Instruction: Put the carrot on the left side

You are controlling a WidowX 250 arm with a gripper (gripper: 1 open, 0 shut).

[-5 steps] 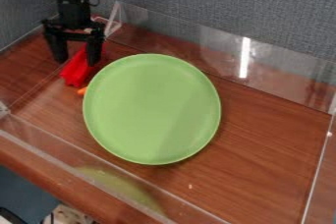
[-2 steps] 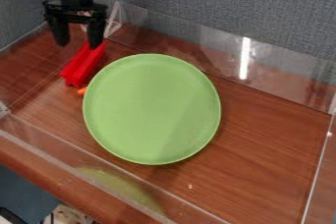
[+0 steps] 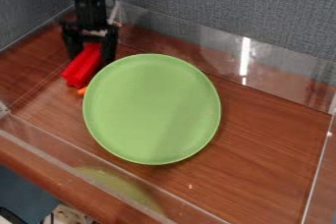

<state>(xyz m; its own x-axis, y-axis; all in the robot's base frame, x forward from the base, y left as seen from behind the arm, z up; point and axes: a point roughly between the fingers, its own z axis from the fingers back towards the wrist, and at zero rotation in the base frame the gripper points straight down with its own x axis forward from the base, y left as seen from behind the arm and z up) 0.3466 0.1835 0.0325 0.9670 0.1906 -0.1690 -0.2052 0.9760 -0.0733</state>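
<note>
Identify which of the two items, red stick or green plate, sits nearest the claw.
The red ridged stick: its upper end lies right at the claw, while the round green plate sits farther off.

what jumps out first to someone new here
The big light-green plate catches the eye first, lying flat near the middle of the wooden surface. Next comes the bright red ridged carrot at its upper left, with the dark gripper right over its far end.
</note>
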